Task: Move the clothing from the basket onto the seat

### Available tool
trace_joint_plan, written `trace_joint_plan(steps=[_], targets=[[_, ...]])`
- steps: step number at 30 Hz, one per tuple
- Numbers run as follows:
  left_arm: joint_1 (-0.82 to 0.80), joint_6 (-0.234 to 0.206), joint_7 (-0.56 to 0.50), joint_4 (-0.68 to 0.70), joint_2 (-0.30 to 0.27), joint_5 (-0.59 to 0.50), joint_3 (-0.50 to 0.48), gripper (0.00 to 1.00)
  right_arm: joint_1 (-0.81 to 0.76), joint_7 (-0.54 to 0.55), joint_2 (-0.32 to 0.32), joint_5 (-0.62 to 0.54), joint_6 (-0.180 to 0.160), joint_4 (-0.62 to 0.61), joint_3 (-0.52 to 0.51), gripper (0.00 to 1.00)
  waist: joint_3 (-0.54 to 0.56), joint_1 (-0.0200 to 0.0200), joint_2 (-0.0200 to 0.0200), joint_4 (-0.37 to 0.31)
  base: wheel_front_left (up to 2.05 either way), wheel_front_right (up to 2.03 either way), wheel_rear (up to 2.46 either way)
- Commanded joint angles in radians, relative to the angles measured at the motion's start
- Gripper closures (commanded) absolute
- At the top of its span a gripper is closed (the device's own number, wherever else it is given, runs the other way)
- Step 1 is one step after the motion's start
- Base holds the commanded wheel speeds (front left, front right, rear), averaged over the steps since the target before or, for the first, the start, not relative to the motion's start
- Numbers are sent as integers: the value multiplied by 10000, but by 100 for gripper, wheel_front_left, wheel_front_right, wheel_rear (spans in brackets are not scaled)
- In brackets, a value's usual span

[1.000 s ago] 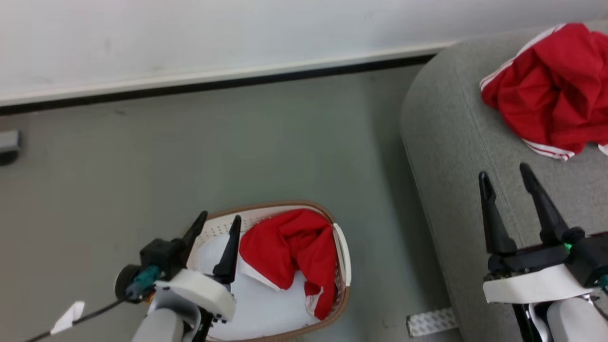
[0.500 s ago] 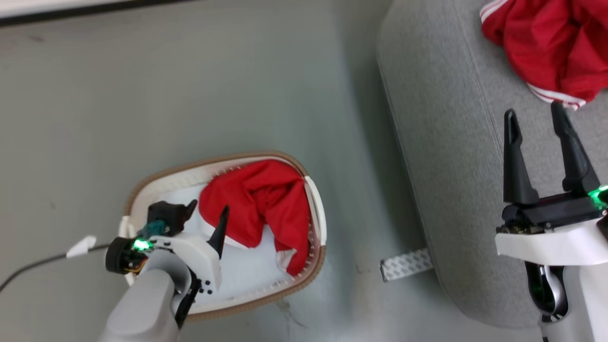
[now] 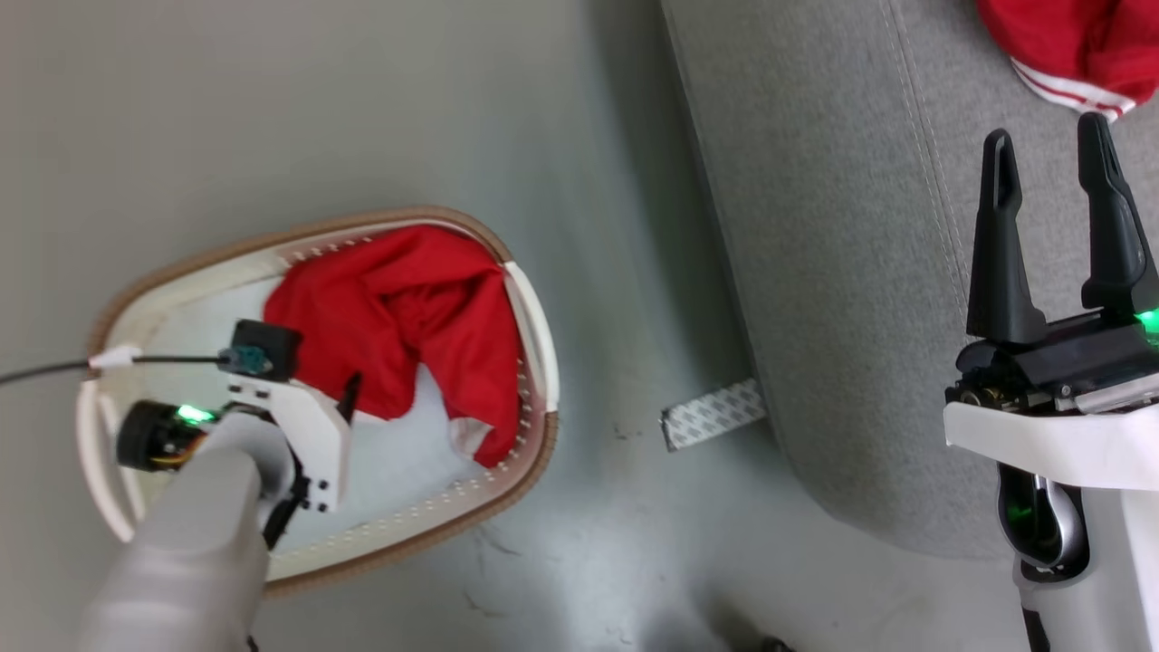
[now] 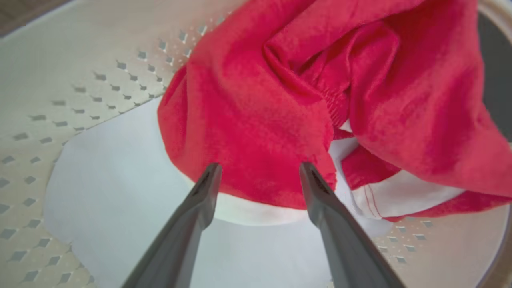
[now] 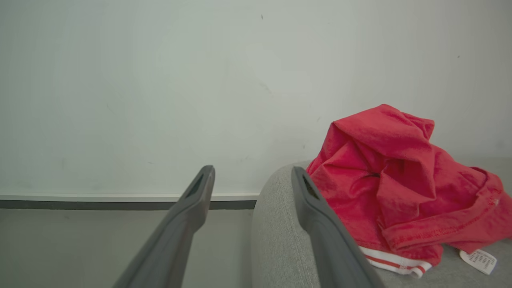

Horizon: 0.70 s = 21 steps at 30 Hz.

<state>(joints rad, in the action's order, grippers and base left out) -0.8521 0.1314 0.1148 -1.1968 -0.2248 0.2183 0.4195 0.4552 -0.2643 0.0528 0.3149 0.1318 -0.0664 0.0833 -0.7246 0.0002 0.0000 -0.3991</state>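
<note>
Red soft fabric garment with white trim (image 4: 280, 120) lies bunched in the cream perforated plastic basket (image 3: 534, 335); the left gripper (image 4: 258, 168) hangs spread at its near edge; the right gripper (image 3: 1046, 140) hovers spread over the grey upholstered sofa (image 3: 815, 226); a shallow close might pinch one thin fold, which could slip free.

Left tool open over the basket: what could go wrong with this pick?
1. The left tool straddles the lower edge of the red garment, directly over the pale pad; closing there may pinch the pad too.
2. Held by that edge alone, the fabric might slip free or snag on the basket rim.
</note>
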Motion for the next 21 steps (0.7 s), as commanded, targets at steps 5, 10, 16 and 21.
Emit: trace_joint_plan(steps=[5, 10, 16, 21], targets=[[-570, -17, -572, -485, -367, -71, 218, 0, 209, 0, -33, 430, -22, -360, 203, 0, -773, -2, 0, -685, 0, 0, 0], [-1117, -216, -1251, -721, -598, -321, 518, 0, 188, 0, -34, 884, -22, -831, 334, 0, -1323, -2, 0, -1033, 0, 0, 0], [-1407, -311, -2065, -836, -587, -535, 808, 0, 54, 0, -32, 964, -22, -963, 359, 0, -1598, -2, 0, -1062, 0, 0, 0], [-1586, -294, -2709, -912, -555, -637, 1045, 0, -98, 0, -31, 878, -22, -1077, 255, 0, -1774, -2, 0, -1006, 0, 0, 0]])
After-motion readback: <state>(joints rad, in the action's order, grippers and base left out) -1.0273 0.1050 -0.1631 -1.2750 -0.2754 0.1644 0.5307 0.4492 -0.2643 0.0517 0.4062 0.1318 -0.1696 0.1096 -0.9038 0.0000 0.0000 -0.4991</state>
